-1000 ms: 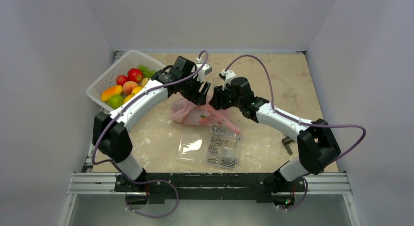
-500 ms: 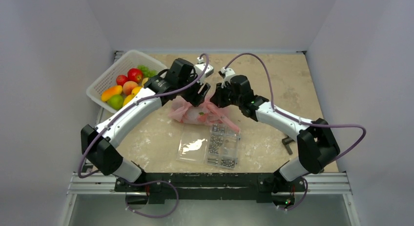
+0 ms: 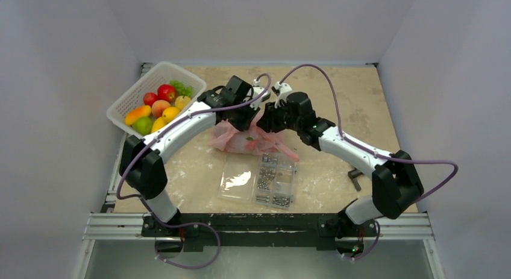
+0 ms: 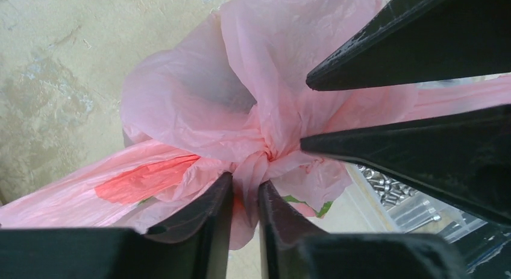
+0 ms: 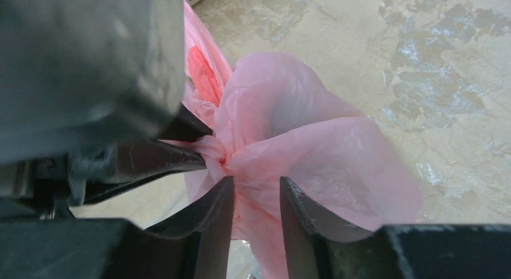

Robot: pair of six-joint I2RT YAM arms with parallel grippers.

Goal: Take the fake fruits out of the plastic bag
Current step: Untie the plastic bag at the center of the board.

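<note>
- Case (image 3: 275, 181): a flat clear box sits at the middle of the worktop (image 3: 337, 110), towards its near edge. Its compartments hold metal screws (image 4: 385, 188). A clear lid (image 3: 236, 178) lies flat against its left side.
- Black part (image 3: 354, 178): a small dark piece lies alone by the right edge, level with the case. It is too small to identify.
- Bag (image 3: 232, 139): the pink bag lies in the middle of the worktop, just beyond the case. One pink tail reaches the case's far right corner. Its top is gathered into a knot (image 4: 268, 152), so it is closed.
- Bag contents: a red patch and green bits show through the film. I cannot tell what they are.
- Left gripper (image 4: 246, 185): it comes at the knot from the left. The jaws are nearly together and pinch a strip of bag film just below the knot.
- Right gripper (image 5: 256, 188): it meets the knot from the right, tip to tip with the left one. The jaws stand a little apart with bunched film filling the gap. I cannot tell whether they clamp it.
- Basket (image 3: 129, 95): a white mesh tub sits at the far left corner, well apart from the bag. It holds fruits (image 3: 158, 105): red, peach, yellow-orange and green ones, with green grapes at the far side.
</note>
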